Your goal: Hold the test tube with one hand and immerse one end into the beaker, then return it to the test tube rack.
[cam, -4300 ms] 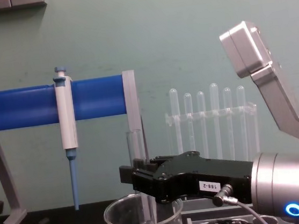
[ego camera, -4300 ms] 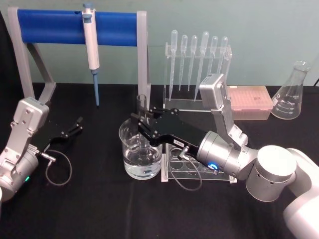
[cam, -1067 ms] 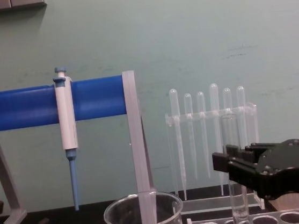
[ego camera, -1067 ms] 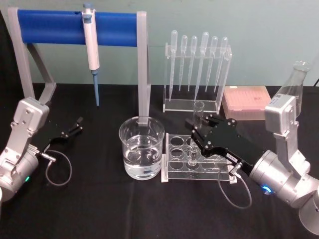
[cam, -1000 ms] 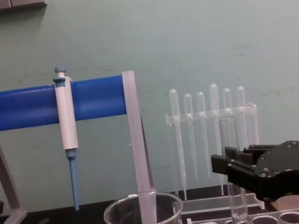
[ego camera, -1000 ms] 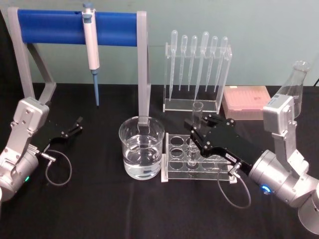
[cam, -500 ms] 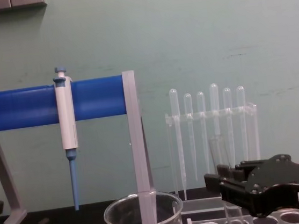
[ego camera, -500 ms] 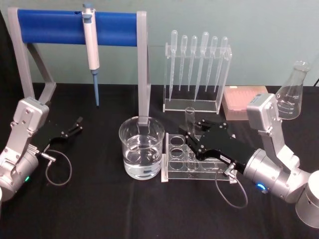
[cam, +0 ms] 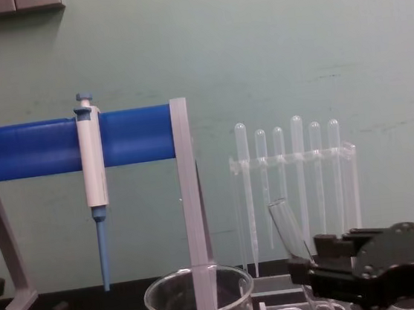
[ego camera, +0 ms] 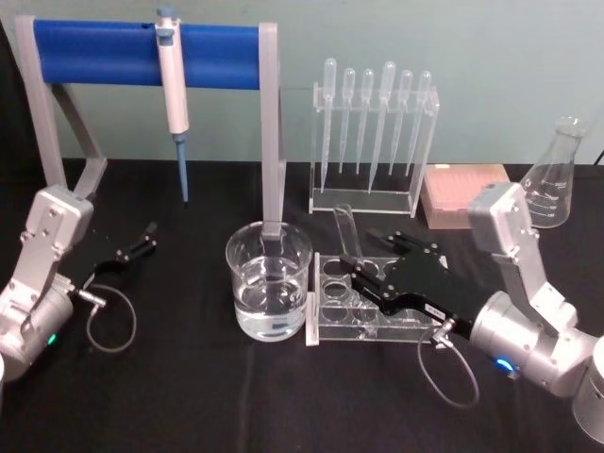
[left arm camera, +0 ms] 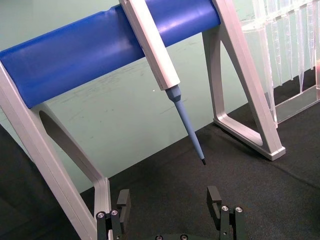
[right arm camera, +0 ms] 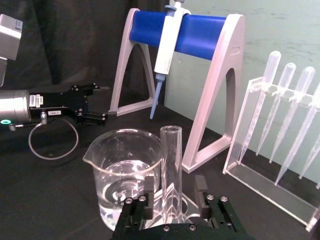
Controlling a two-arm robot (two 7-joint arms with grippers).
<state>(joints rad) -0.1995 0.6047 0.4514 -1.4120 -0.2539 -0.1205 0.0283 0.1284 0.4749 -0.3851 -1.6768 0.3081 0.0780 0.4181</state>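
The test tube point(ego camera: 343, 230) stands in a hole of the clear rack point(ego camera: 326, 300), leaning toward the beaker point(ego camera: 268, 281), which holds water. My right gripper point(ego camera: 363, 253) is low over the rack, open, with a finger on each side of the tube and a gap to both. The right wrist view shows the tube point(right arm camera: 171, 160) standing free between the black fingers point(right arm camera: 149, 192), with the beaker point(right arm camera: 125, 170) just beyond. In the chest view the tilted tube point(cam: 286, 228) rises above the right gripper point(cam: 309, 267). My left gripper point(ego camera: 142, 242) rests open at the left of the table point(left arm camera: 169, 200).
A blue-barred stand point(ego camera: 146, 52) holds a white pipette point(ego camera: 172, 85) behind the beaker. A rack of thin plastic pipettes point(ego camera: 373, 132) stands behind the tube rack. At the back right are a pink tip box point(ego camera: 467, 193) and a conical flask point(ego camera: 552, 179).
My right gripper carried the tube from the beaker to the rack, lowered it into a hole and opened. The tube now leans toward the beaker. The left arm has not moved.
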